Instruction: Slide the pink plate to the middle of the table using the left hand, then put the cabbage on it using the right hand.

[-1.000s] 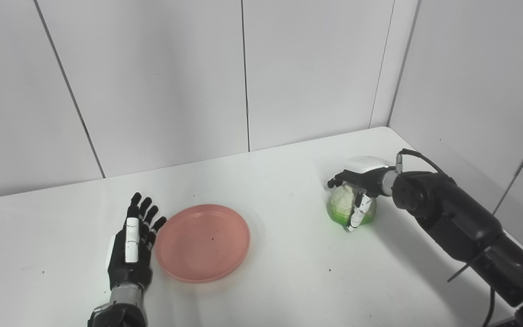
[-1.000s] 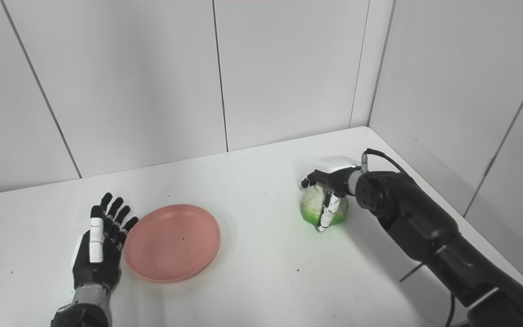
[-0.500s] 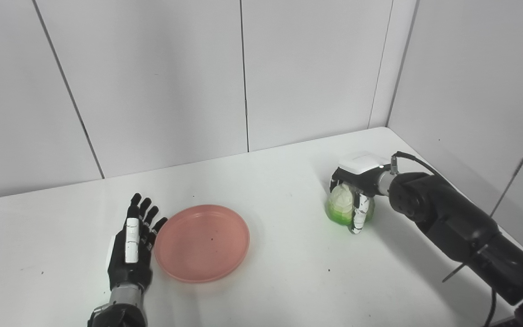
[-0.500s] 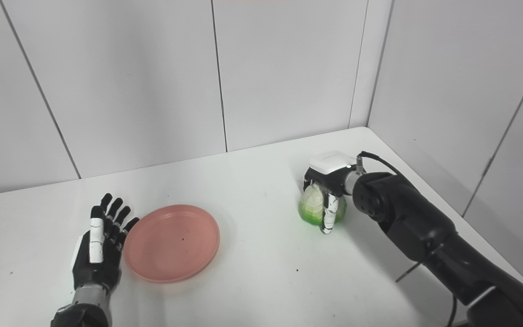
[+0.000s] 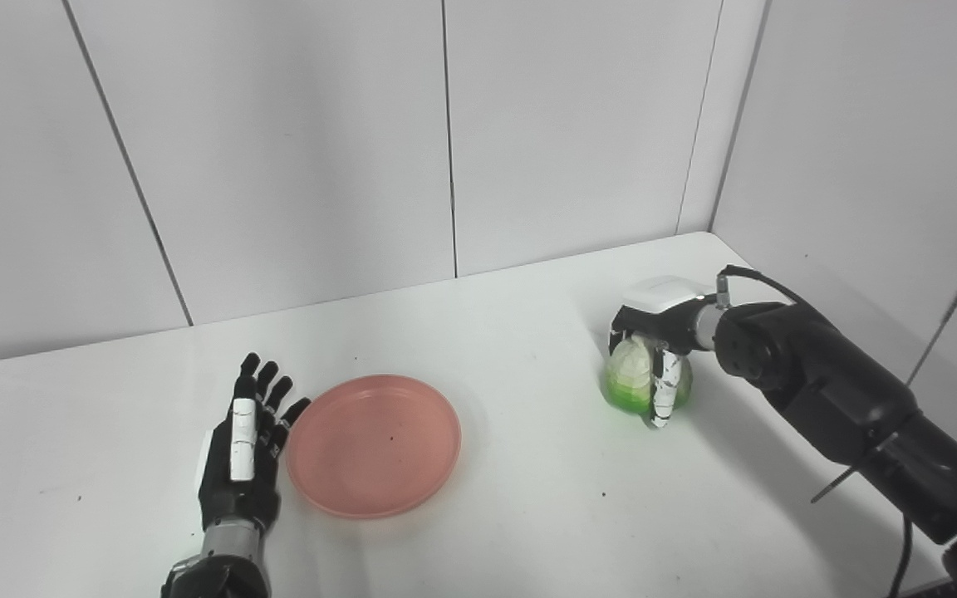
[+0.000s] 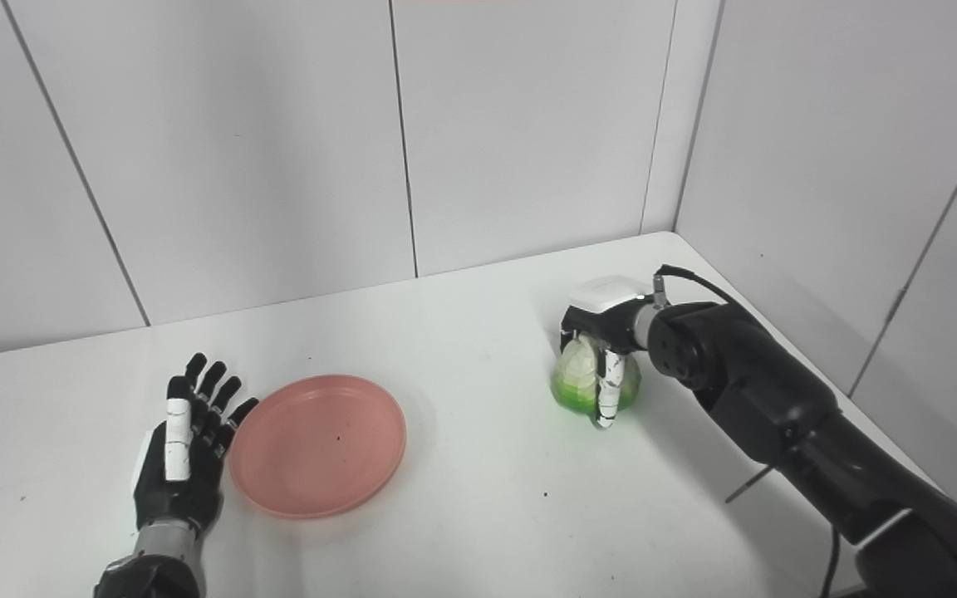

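Table (image 5: pixel 528 515) white and bare-looking under me, walled at the back and right. Pink plate (image 5: pixel 373 444) lies flat at about 8 o'clock from the table's centre, short of the middle to my eye; it looks like a light, stiff, shallow dish with a smooth bottom, so I judge it would glide easily and is best pushed at its raised rim, low down, not lifted. My left hand (image 5: pixel 242 453) lies palm-open beside it at the plate's 9 o'clock, fingers spread and straight, the fingertips just at the rim; whether they touch it I cannot tell. Cabbage (image 5: pixel 632 378) sits at roughly 3 o'clock from the centre, well apart from the plate, pale on top and bright green at the base. My right hand (image 5: pixel 653 353) is curled over it from above, fingers (image 5: pixel 661 390) wrapped down its sides and clasping it. It looks round, light and smooth, likely a toy, so I judge it could squirt out of a shallow pinch; a wrap around its widest girth is the safer hold.
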You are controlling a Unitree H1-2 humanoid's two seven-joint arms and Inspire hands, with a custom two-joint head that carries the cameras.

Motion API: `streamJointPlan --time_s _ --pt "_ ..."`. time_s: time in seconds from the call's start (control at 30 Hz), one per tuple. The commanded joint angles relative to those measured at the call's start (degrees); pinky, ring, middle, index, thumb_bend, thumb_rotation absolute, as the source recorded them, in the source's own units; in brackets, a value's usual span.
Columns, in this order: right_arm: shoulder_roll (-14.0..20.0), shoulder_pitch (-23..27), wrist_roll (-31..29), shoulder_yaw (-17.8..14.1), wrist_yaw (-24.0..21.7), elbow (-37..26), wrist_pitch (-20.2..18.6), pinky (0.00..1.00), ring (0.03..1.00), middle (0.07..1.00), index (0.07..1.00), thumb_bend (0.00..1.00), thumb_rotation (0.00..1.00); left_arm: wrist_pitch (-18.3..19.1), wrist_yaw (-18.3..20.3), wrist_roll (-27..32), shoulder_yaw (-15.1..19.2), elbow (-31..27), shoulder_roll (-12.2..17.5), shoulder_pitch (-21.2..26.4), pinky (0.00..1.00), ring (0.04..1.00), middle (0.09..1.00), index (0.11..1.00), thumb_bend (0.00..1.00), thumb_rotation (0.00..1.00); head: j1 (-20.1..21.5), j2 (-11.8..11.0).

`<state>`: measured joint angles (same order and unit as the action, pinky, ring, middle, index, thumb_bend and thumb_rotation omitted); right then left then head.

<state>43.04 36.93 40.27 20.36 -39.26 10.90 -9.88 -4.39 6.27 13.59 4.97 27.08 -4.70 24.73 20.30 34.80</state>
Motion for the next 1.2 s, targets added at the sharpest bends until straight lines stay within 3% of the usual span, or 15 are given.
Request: streamJointPlan --time_s 0.0,0.23,0.43,0.6,0.63,0.67,0.7,0.8,0.93,1.17 --pt "1.4 2.6 -2.1 -1.1 -2.1 -2.1 0.3 0.33 0.399 0.509 0.519 0.51 0.0 1.4 -0.1 0.2 -0.1 0.1 -0.1 -0.1 0.81 0.938 0.973 0.965 0.93 0.81 0.0 -0.1" --pt "2.4 8.8 2.6 1.1 -5.1 -7.3 2.8 0.35 0.416 0.486 0.509 0.52 0.0 1.4 -0.1 0.2 -0.2 0.6 -0.5 0.0 0.81 0.94 0.974 0.971 0.93 0.81 -1.0 -0.2" --pt "0.9 13.6 5.2 2.2 -7.8 -10.0 2.3 0.38 0.43 0.493 0.498 0.52 0.0 1.6 -0.9 -0.1 -0.3 0.1 -1.4 -0.2 0.81 0.933 0.963 0.962 0.95 0.8 -2.0 -0.2" --pt "-0.5 14.7 6.4 2.4 -8.9 -11.7 2.0 0.4 0.447 0.485 0.489 0.52 0.0 1.8 -1.6 -0.4 -0.4 -0.4 -1.9 -0.3 0.81 0.935 0.963 0.962 0.95 0.8 -4.1 -0.1" --pt "-0.8 14.8 6.7 2.4 -9.0 -12.1 1.9 0.45 0.469 0.49 0.471 0.52 0.0 1.7 -1.7 -0.5 -0.5 -0.4 -2.0 -0.4 0.81 0.935 0.962 0.961 0.95 0.8 -4.8 -0.1" --pt "-1.2 14.8 7.0 2.5 -9.0 -12.4 2.0 0.64 0.564 0.512 0.453 0.52 0.0 1.6 -1.8 -0.5 -0.6 -0.4 -2.2 -0.4 0.82 0.936 0.963 0.96 0.95 0.79 -5.5 0.0" --pt "-1.5 14.8 6.9 2.4 -8.8 -12.6 2.3 0.68 0.6 0.523 0.444 0.52 0.0 1.4 -1.8 -0.6 -0.7 -0.5 -2.3 -0.5 0.82 0.938 0.966 0.959 0.95 0.79 -6.3 0.0" --pt "-1.7 14.8 5.3 2.3 -7.6 -12.6 5.8 0.4 0.448 0.478 0.482 0.53 0.0 1.4 -2.2 -1.0 -1.1 -0.7 -3.1 -0.7 0.84 0.949 0.975 0.963 0.93 0.79 -9.0 0.3" --pt "-3.5 15.2 2.3 1.6 -6.8 -13.2 8.5 0.29 0.358 0.423 0.495 0.53 0.0 1.7 -3.3 -2.0 -1.7 -1.3 -4.3 -0.9 0.85 0.952 0.98 0.972 0.94 0.81 -13.2 0.5" --pt "-7.3 16.9 -0.3 2.0 -4.4 -12.4 14.2 0.36 0.411 0.462 0.509 0.52 0.0 0.8 -4.7 -3.6 -2.5 -0.4 -5.5 -0.6 0.85 0.951 0.974 0.983 0.93 0.84 -18.3 0.9"
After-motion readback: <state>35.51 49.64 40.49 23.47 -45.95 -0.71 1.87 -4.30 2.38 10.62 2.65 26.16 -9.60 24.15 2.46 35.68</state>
